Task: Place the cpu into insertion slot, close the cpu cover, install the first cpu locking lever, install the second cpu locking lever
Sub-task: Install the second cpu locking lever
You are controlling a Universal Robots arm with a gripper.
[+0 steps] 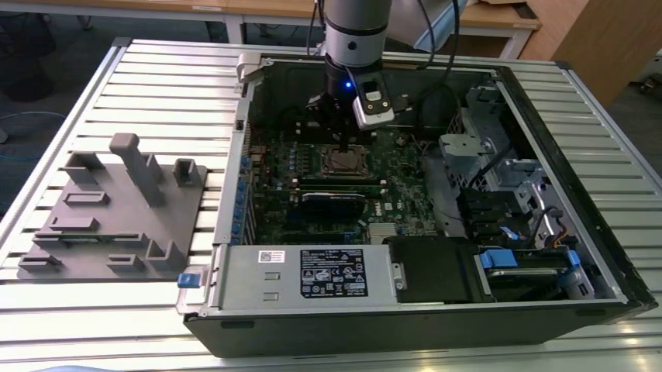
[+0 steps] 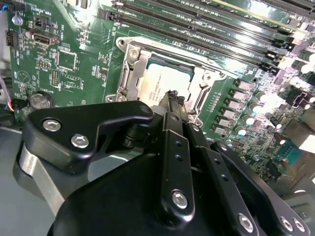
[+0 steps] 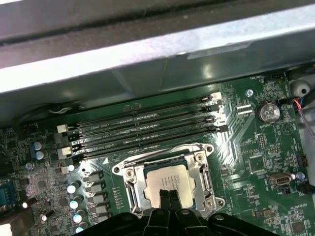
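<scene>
Fingers [image 3: 169, 196] of the black gripper [image 3: 169, 197] are pressing together, tips touching the dull silver-grey square cpu [image 3: 166, 183] lying in its silvery-rimmed insertion slot [image 3: 129, 175].

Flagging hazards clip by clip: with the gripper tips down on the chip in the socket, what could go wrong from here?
1. The black gripper, fingertips together, sits on the flat silver-grey cpu; pressing too hard or off-centre might tilt it in the square metal-rimmed insertion slot.
2. The thin silvery cpu cover frames the chip closely; a sideways slip could scrape it.
3. Long black memory slots lie just beside the socket, so a wide swing may strike them.
</scene>
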